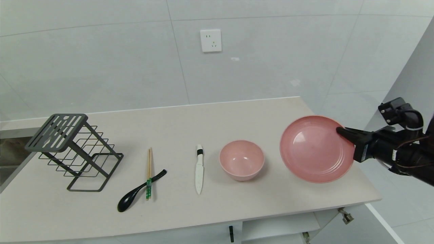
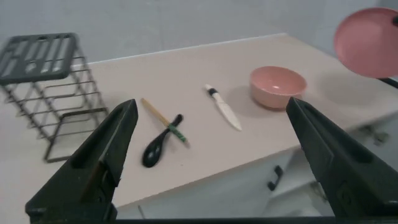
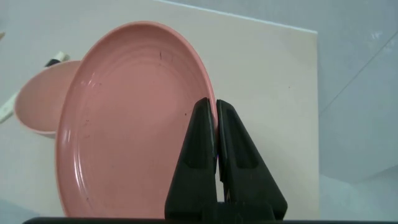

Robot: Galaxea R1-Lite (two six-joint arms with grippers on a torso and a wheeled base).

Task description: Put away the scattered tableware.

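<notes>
Pink plate (image 1: 315,149) hangs tilted from my right gripper (image 1: 340,130), 2 fingers clenched on its rim alone; so thin a hold may slip. My left gripper (image 2: 211,104) gapes empty.

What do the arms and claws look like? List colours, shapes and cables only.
Right claw: matte black, two flat tapered fingers on a blocky black wrist, a boxy black module above it, dark cables looping along the arm. Left claw: matte black too, wedge-shaped fingers narrowing to blunt tips.
</notes>
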